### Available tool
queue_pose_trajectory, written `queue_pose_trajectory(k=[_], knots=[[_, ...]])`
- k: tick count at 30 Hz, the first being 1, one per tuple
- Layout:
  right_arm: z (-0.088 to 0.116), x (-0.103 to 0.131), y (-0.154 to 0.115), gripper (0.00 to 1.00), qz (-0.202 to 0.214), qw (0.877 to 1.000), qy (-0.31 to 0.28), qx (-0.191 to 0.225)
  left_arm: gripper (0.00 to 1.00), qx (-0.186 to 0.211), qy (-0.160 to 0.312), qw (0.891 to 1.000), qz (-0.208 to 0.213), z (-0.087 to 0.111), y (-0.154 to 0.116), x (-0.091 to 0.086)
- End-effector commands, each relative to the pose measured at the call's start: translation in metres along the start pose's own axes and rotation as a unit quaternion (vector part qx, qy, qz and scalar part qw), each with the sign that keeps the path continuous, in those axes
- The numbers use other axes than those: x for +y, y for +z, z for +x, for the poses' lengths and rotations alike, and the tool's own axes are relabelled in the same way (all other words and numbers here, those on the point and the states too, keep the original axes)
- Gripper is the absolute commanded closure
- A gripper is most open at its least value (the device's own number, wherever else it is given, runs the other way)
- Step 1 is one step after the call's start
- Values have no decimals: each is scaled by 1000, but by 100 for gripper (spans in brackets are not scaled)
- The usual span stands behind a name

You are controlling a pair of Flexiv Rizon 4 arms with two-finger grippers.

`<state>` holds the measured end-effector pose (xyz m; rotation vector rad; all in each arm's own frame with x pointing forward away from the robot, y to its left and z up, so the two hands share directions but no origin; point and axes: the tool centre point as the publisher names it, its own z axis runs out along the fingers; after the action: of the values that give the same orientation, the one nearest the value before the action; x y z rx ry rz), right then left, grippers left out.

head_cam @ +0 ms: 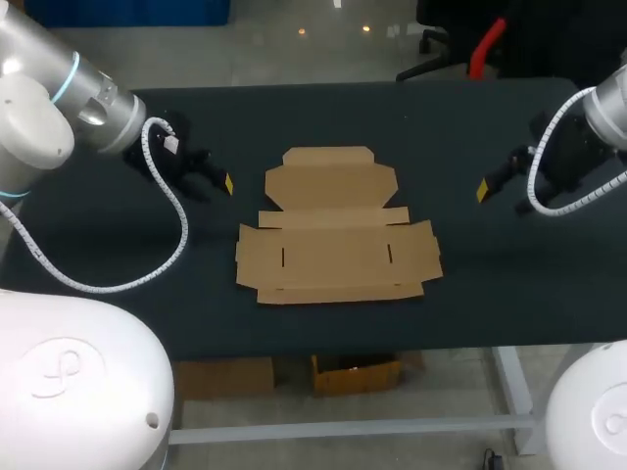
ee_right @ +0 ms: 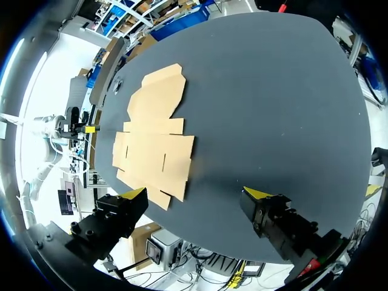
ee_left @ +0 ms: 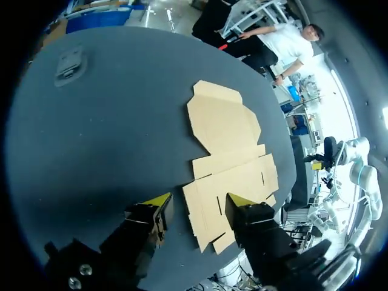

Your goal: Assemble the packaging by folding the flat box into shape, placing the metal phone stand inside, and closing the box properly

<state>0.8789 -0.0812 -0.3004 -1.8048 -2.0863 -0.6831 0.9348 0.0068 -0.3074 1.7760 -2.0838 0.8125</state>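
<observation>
Dark table (head_cam: 509, 284) under flat box (head_cam: 336, 257)

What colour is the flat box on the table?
The flat box is plain brown cardboard; the head view shows it best.

Flat box (head_cam: 338, 230) lies dead flat mid worktop (head_cam: 470, 284), so a gripper can pass right over it. Bare strip of worktop btw box and left gripper (head_cam: 227, 183), same on the right gripper (head_cam: 482, 190) side, both w/ fingers spread, well apart from the cardboard. Only other obstacle: small grey metal piece (ee_left: 68, 62) near the far edge, well apart from the box.
</observation>
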Motion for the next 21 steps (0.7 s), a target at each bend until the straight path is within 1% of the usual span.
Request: queue_pose_trajectory(k=[1,3,12,16,17,19,20,21], knots=[[2,4,1,0,2,1000,0,-4,75,-12,1,1000,-2,5,-11,1],[3,5,1,0,2,1000,1,-5,100,-14,1,1000,-2,5,-13,1],[6,16,2,0,-5,1000,3,-16,100,-24,12,1000,5,9,-26,3],[3,22,1,0,-16,1000,5,-21,100,-28,22,999,5,13,-33,2],[3,24,1,13,-20,1000,4,-22,100,-28,23,999,5,13,-35,2],[1,27,0,52,-21,999,2,-24,100,-29,25,999,4,13,-36,2],[1,29,0,62,-24,999,0,-26,100,-29,25,999,4,13,-37,1],[0,31,-1,76,-24,999,0,-26,100,-29,25,999,4,13,-38,1]])
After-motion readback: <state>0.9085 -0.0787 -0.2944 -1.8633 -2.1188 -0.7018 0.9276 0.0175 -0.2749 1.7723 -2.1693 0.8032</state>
